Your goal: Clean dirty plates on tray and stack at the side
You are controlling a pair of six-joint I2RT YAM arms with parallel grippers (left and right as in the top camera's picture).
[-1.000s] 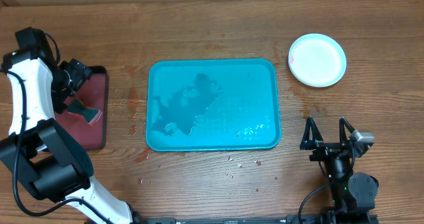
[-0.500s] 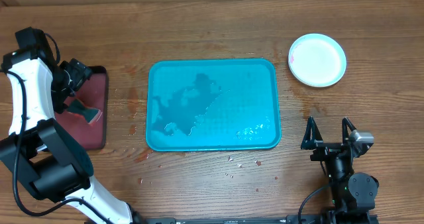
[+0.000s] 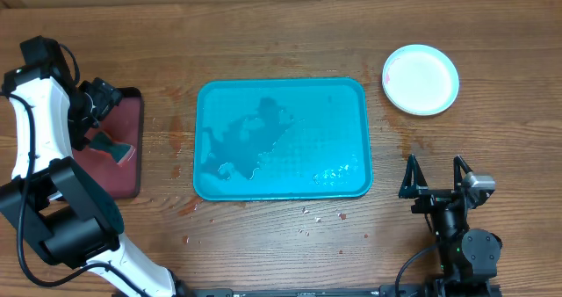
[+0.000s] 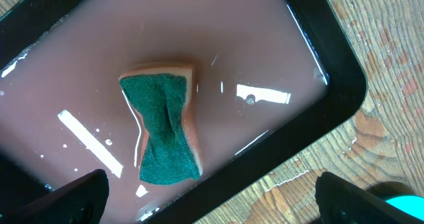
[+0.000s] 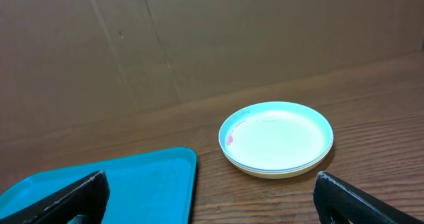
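Observation:
The turquoise tray (image 3: 281, 139) lies mid-table, wet and holding no plates; its corner shows in the right wrist view (image 5: 112, 184). The plates sit stacked (image 3: 421, 79) at the far right, mint-blue on top with a small red smear at its left edge; they also show in the right wrist view (image 5: 276, 139). My left gripper (image 4: 212, 201) is open above the dark-red tray (image 4: 331, 45), just off a green-topped sponge (image 4: 164, 128). My right gripper (image 3: 434, 184) is open and empty near the front right; it also shows in the right wrist view (image 5: 211, 197).
The black-rimmed dark-red tray (image 3: 118, 143) at the left holds pinkish water and the sponge (image 3: 111, 144). Water drops and crumbs (image 3: 320, 213) lie on the wood in front of the turquoise tray. A brown wall stands behind the table.
Nothing has moved.

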